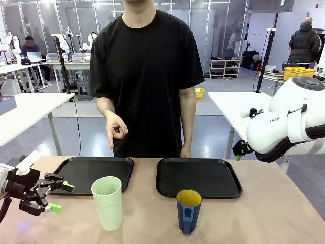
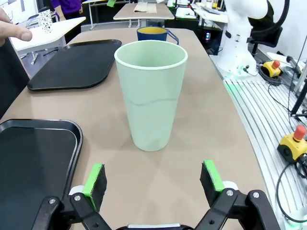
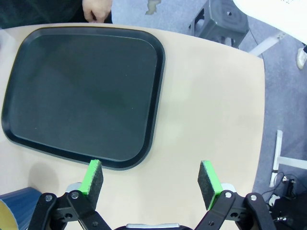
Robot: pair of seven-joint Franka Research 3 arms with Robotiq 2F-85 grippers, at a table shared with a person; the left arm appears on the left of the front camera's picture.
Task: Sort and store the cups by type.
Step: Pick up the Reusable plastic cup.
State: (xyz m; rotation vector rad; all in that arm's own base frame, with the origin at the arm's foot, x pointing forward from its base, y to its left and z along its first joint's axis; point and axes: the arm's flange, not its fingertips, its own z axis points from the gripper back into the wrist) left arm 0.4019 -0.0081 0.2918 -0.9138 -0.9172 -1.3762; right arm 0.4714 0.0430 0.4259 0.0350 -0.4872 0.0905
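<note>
Your left claw (image 2: pixel 153 179) sits low at the left end of the table (image 1: pixel 264 213). Its jaws are wide and empty, and they line up on the tumbler (image 2: pixel 150 93) just ahead without touching it. That pose suits a side grip on its wall. The tumbler stands upright on bare table in front of the left tray (image 1: pixel 96 173). It is smooth pale-green plastic, tapered and without a handle.

The mug (image 1: pixel 188 210) stands upright just before the right tray (image 1: pixel 198 177). It is short, dark blue outside and yellow inside, with its handle toward the robot.

Your right claw (image 3: pixel 151 184) hangs open and empty over bare table to the right of that tray, probably waiting. Both trays are shallow, black and round-cornered, likely one per cup type. The person's hand (image 1: pixel 116 129) hovers beyond the left tray, fingers curled.
</note>
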